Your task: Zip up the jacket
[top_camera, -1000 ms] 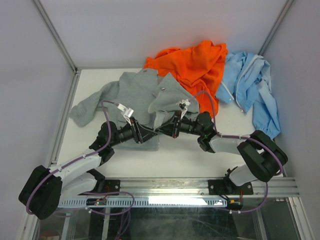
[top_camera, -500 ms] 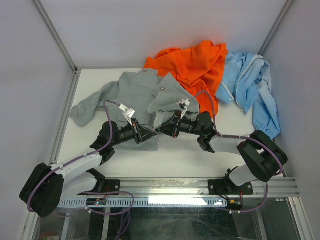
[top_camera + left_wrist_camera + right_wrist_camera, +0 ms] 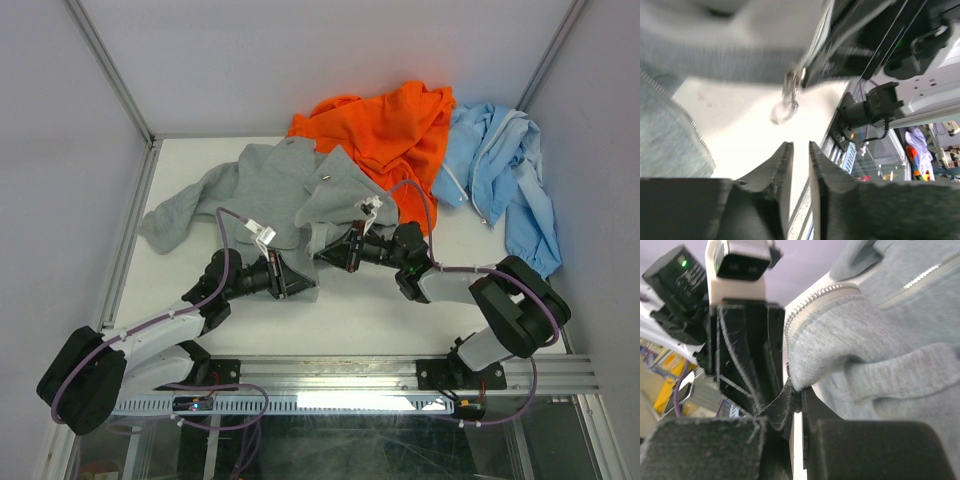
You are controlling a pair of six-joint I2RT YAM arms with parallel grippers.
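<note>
The grey jacket [image 3: 285,185] lies spread on the white table, front open. My right gripper [image 3: 325,255] is shut on the bottom corner of one front edge [image 3: 807,372], just below its pale zipper teeth [image 3: 812,297], and holds it well above the table. My left gripper [image 3: 297,283] sits just near-left of it, jaws a narrow gap apart and empty [image 3: 800,150]. In the left wrist view, the metal zipper pull [image 3: 789,92] hangs from the held hem ahead of the fingers. The other zipper edge [image 3: 690,130] lies to the left.
A bright orange garment [image 3: 390,125] is heaped at the back, overlapping the grey jacket's right side. A light blue jacket [image 3: 505,175] lies at the back right. Cage posts and walls bound the table [image 3: 380,310]; a metal rail [image 3: 400,375] runs along the near edge.
My left gripper has drawn back a little toward the near edge, away from the right gripper and the hem. The right gripper has stayed put, still clamping the hem.
</note>
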